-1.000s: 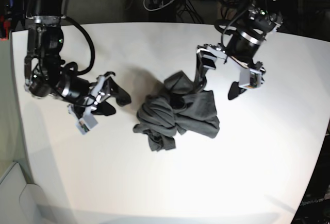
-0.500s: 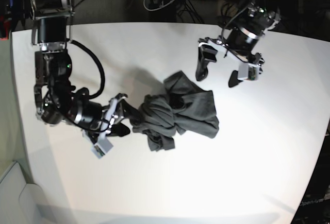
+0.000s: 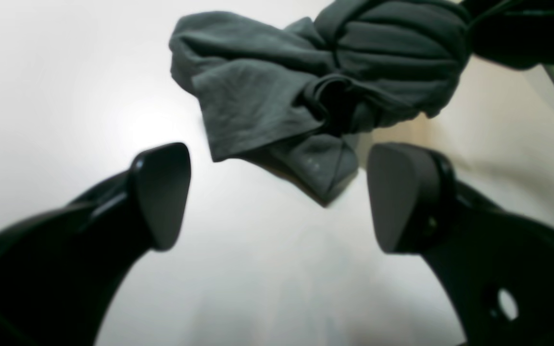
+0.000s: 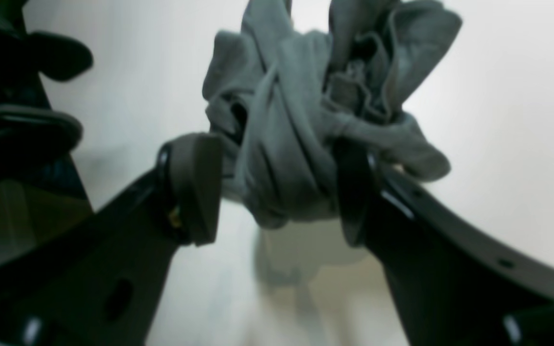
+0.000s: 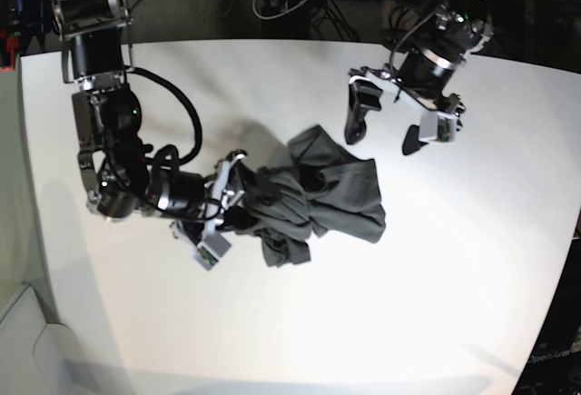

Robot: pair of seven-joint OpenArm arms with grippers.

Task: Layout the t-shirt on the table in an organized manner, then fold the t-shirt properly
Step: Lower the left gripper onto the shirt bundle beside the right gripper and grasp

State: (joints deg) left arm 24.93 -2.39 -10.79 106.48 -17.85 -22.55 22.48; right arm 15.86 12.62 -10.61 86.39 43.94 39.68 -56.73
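Right wrist view shows it closest: the right gripper (image 4: 277,192) has its two black fingers (image 4: 195,187) wide apart, with a bunched fold of the t-shirt (image 4: 296,144) sitting between them. The fingers are not squeezed on the cloth yet. A little farther off, the t-shirt (image 5: 313,197) lies in a crumpled heap near the middle of the white table (image 5: 436,322). Farthest away, the left gripper (image 5: 390,123) hangs just past the far edge of the heap, its fingers spread too, holding nothing.

The shirt looks soft, light and floppy, so it will sag and slide when lifted. I think a good place to grab is a thick fold or a loose corner at the edge, not the tangled middle.
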